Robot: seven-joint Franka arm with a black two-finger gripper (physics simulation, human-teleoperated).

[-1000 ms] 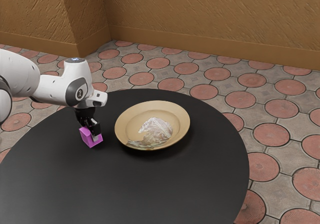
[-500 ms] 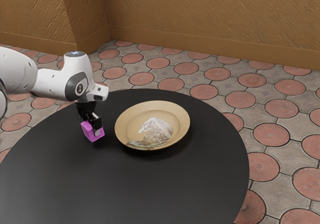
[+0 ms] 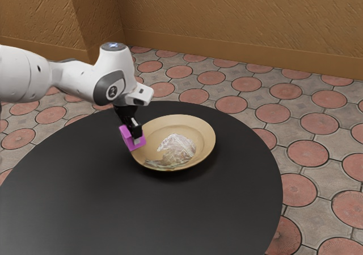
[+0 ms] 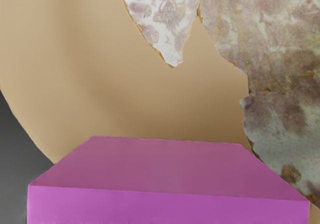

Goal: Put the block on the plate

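The black claw (image 3: pixel 134 138) is clamped on the magenta block (image 3: pixel 126 135), with a finger seen against the side of it that faces the camera, a pale tip near the block's lower part. The block hangs slightly tilted in the grip, raised off the counter (image 3: pixel 113 209), at the exterior view's left side of the plate (image 3: pixel 208 134). In that view it overlaps the plate's rim; whether it is right above the rim or a little to one side is hard to judge from this angle. In the wrist view the block's flat upper face and one brighter side lie close under the hand, with the plate's tan surface beyond them and a piece of the dark counter past the rim.

The plate is round and tan, with a wide sloping rim around a shallow middle. In it lies a pale, mottled piece (image 3: pixel 180 147) with a ragged outline, whitish with purple, brown and greenish patches, and a deep notch in its edge.

The counter beneath is round and black. From the exterior view's left comes the white arm (image 3: pixel 74 79) with its grey-ringed joint. Beyond the counter spreads a floor (image 3: pixel 340 133) of grey paving with reddish round discs, up to a rough brown wall (image 3: pixel 227 11).
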